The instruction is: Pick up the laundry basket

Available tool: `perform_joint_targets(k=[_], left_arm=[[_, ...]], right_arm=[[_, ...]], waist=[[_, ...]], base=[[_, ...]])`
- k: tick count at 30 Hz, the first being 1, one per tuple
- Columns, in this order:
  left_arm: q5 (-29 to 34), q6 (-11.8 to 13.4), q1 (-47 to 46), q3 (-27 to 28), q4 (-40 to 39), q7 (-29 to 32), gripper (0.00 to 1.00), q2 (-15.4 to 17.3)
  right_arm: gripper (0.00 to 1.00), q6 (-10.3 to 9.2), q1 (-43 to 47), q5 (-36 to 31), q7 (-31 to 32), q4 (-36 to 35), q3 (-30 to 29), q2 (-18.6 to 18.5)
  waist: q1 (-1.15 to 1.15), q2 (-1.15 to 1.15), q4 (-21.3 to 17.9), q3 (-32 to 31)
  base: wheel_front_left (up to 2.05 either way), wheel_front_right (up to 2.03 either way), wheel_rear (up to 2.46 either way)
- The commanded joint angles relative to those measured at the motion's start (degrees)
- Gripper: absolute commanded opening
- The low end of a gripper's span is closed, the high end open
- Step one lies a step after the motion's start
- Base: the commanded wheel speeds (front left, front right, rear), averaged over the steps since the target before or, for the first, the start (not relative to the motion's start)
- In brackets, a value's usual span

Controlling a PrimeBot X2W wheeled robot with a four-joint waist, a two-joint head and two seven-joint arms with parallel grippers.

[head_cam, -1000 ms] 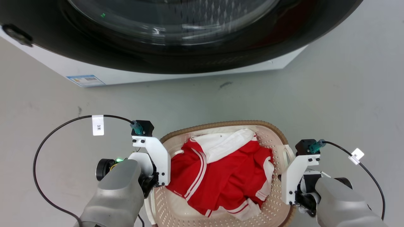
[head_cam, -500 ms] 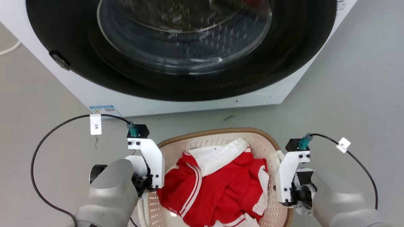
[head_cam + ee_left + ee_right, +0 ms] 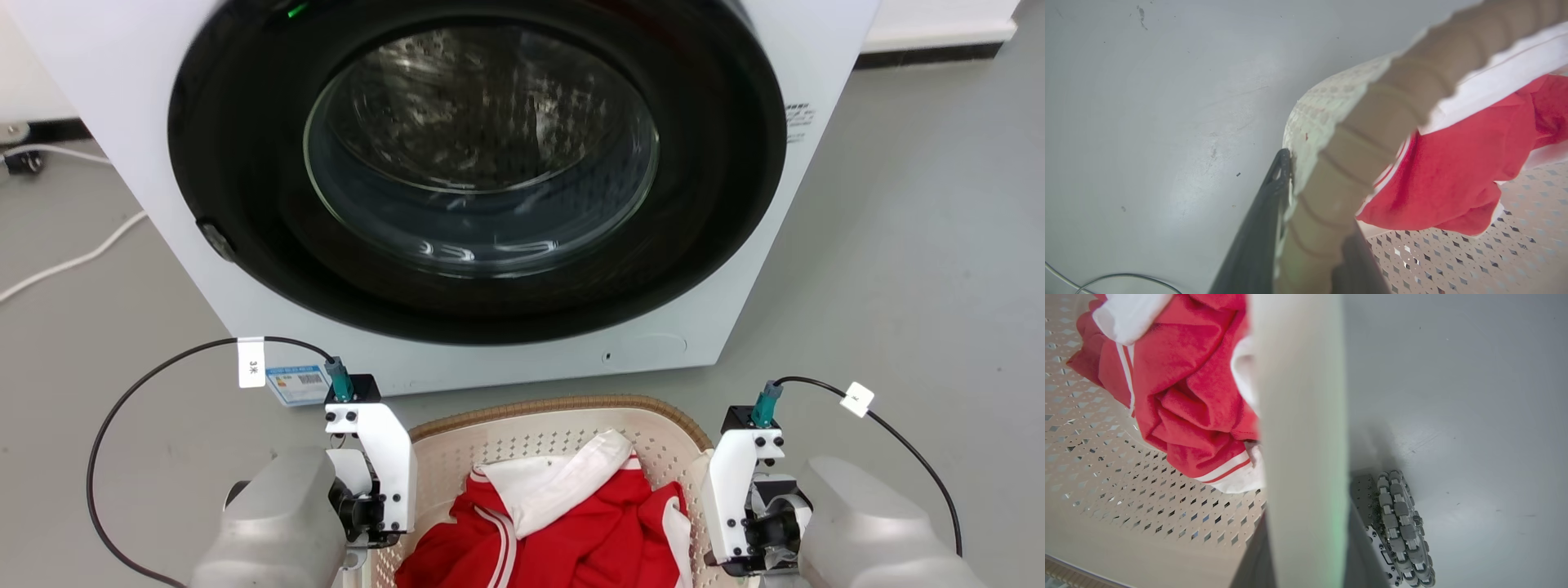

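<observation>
Both sides of the cream-white perforated plastic laundry basket (image 3: 555, 406) are gripped: the left fingers (image 3: 1257, 237) are pinched across its brown braided rim, the right fingers (image 3: 1247, 563) across a pale edge piece. It is held between the arms, before the white washing machine (image 3: 824, 163), with a red-and-white garment (image 3: 571, 539) inside. The lift is judged in hand; an even, level raise is called for next.

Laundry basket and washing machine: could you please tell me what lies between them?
Bare grey floor, seen in the head view, between laundry basket and washing machine.
</observation>
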Motion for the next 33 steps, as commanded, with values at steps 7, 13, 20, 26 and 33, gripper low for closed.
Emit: perform_joint_targets(k=[7,13,20,26,33], left_arm=[[-1.76,-0.92,1.08,-0.54,-0.88,2.13,0.0,0.46],[-2.16,-0.86,1.26,-1.34,-0.69,2.65,0.0,1.01],[-2.67,-0.8,2.52,-1.97,-0.29,2.36,0.0,1.25],[-2.9,-0.74,2.73,-2.19,0.2,1.75,0.0,1.46],[-3.13,-0.74,2.09,-2.58,0.48,2.13,0.0,1.06]], right_arm=[[0.0,0.15,-2.03,-0.05,5.73,-0.43,0.38,0.39],[0.0,0.15,-3.53,-0.89,9.61,-0.41,0.09,0.38],[0.0,0.15,-1.99,-1.67,11.73,-0.41,-1.43,0.6],[0.0,0.15,-0.21,-2.31,11.15,-0.42,-3.1,1.08],[0.0,0.16,0.41,-3.54,10.46,-0.44,-4.83,1.53]], waist=[[0.01,0.0,-0.34,-4.15],[0.01,0.0,-0.59,-5.36],[0.01,0.0,-0.99,-6.37],[0.01,0.0,-1.13,-6.94],[0.01,0.0,-0.83,-6.92]], base=[[0.0,0.0,0.0],[0.0,0.0,0.0],[0.0,0.0,0.0],[0.0,0.0,0.0],[0.0,0.0,0.0]])
